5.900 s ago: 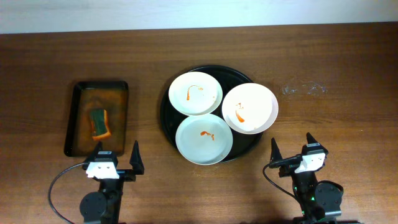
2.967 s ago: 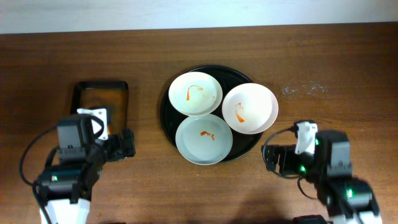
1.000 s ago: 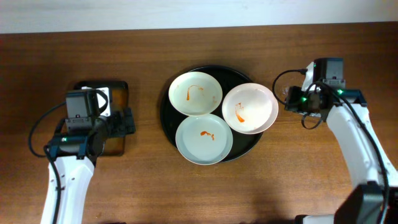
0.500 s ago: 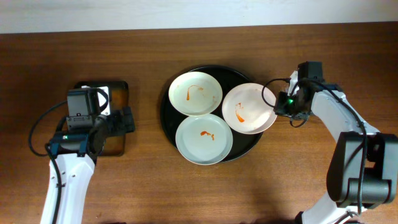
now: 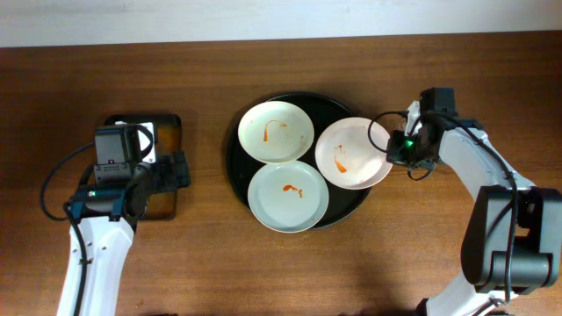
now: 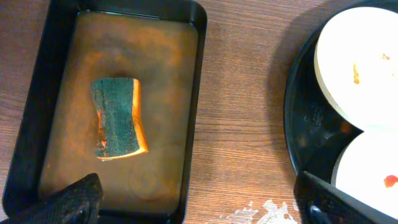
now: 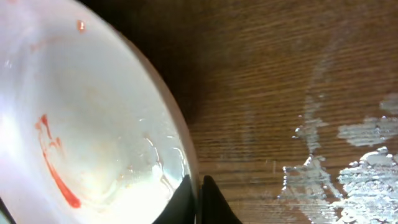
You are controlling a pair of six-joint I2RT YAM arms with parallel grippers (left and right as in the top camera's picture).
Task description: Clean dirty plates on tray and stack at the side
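Pinches the stained plate by its rim in the right tool. Holds the left tool spread wide, sponge ahead, leftward.

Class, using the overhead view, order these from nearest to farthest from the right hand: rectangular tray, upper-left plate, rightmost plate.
1. Rightmost plate, at the right hand.
2. Upper-left plate, middle of table.
3. Rectangular tray, far left.

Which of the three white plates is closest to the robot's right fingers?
The rightmost white round plate, overhanging the round black tray's edge. The right fingers sit at its rim; the other two lie farther left.
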